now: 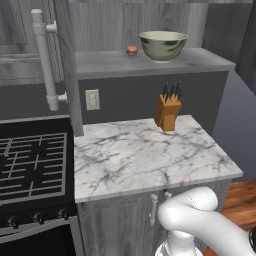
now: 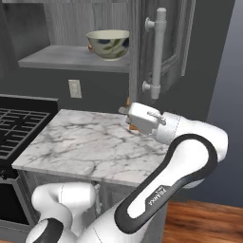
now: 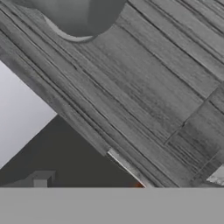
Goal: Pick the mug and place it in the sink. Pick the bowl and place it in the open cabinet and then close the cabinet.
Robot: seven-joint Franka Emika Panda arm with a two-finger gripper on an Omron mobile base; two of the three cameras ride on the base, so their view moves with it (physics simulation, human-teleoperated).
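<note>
the gripper [image 2: 124,112] sits at the end of the white arm, out in front of the counter's right side, beside the cabinet's [image 2: 171,42] open right door; whether it is open or closed cannot be told. the counter is white marble with grey veins and square edges, mostly bare. a wooden knife block [image 1: 168,111] stands near its back edge. the bowl [image 1: 163,45], wide, round and cream-green, rests on the grey wood-grain cabinet shelf [image 1: 110,62] beside a small brown object [image 1: 131,50].

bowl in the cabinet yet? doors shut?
In, upright: the bowl sits on the cabinet shelf. Doors open: both doors swung out, interior exposed.
</note>
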